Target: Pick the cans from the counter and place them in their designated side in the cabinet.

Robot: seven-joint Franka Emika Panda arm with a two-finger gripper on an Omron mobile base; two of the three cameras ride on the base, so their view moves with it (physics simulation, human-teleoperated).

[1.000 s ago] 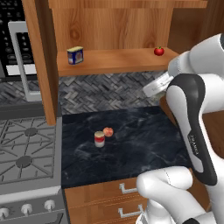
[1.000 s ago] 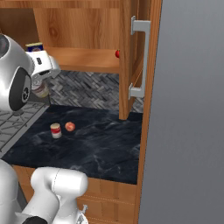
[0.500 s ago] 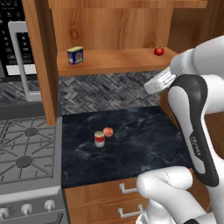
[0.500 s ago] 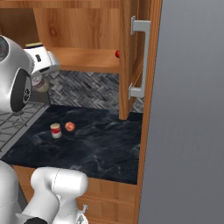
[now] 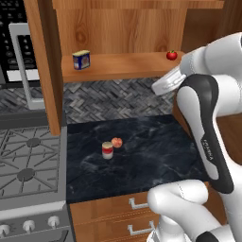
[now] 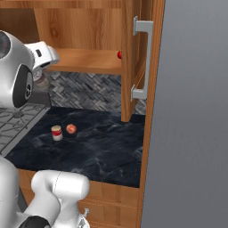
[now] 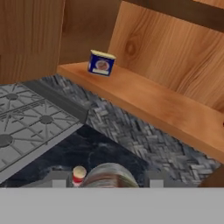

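We hold one can (image 7: 107, 175) between our fingers (image 7: 105, 183), up in the air near the cabinet (image 5: 127, 33) shelf, so this can is picked up but not put away yet. The red-and-white can (image 5: 108, 150) sits on the counter (image 5: 151, 151) beside a small red fruit (image 5: 116, 142), so it is left to do.

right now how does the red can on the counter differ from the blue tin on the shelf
The red-and-white can stands on the dark counter, beside a small red-orange fruit; the blue-and-yellow tin stands up on the cabinet shelf, alone at its left end. The can is a slim cylinder with a cream-tan top; the tin looks squatter and wider. Both stand upright.
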